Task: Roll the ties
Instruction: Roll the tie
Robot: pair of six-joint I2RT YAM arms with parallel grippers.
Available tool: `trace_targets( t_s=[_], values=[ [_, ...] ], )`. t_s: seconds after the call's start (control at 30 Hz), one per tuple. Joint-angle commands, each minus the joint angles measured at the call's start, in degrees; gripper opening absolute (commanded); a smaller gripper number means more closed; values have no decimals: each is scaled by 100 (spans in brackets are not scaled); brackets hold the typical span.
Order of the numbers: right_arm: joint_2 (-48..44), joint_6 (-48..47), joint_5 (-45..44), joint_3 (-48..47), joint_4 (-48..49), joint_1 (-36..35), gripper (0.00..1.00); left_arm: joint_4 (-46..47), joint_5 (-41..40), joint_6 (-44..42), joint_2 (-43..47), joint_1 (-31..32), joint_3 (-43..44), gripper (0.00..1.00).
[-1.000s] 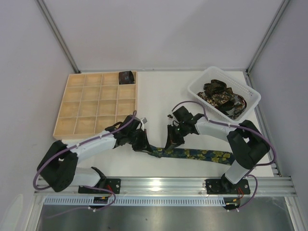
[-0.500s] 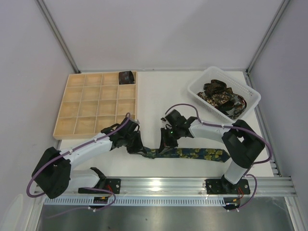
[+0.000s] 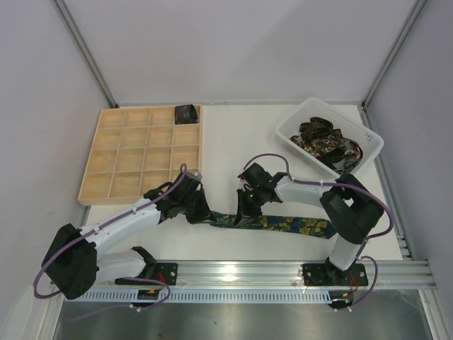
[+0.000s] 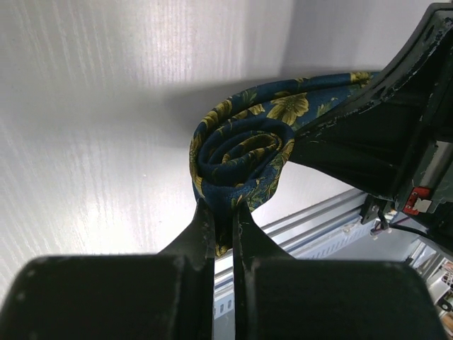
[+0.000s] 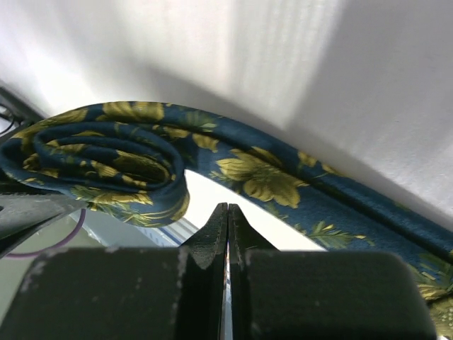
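A navy tie with yellow-green flowers lies along the near table edge, its left end wound into a small roll. My left gripper is shut on that roll and pinches its lower edge between the fingertips. My right gripper is shut and holds nothing. Its tips sit just in front of the tie's flat strip, beside the roll. Several dark ties with gold print lie heaped in the basket. One rolled dark tie sits in the tray's far right cell.
The white slotted basket stands at the back right. The pale wooden grid tray lies at the back left, close to my left arm. The metal rail runs along the near edge. The right arm's body looms beside the roll.
Both grippers have moved left along the near edge, and the roll and the tie's strip have shifted left with them. The left gripper has kept its hold.
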State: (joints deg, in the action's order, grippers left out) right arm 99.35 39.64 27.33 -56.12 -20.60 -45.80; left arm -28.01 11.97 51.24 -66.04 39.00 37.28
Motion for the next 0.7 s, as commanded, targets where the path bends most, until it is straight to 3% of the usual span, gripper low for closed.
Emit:
trace_targets(
  t_s=[0.0,0.67],
  values=[
    [128,140,-219,66,118,10,0,-29,-186,105,-154,46,200,0],
    [190,413,123,-522,276,-104,0,-732,-994,219,-1007,424,1229,0]
  ],
)
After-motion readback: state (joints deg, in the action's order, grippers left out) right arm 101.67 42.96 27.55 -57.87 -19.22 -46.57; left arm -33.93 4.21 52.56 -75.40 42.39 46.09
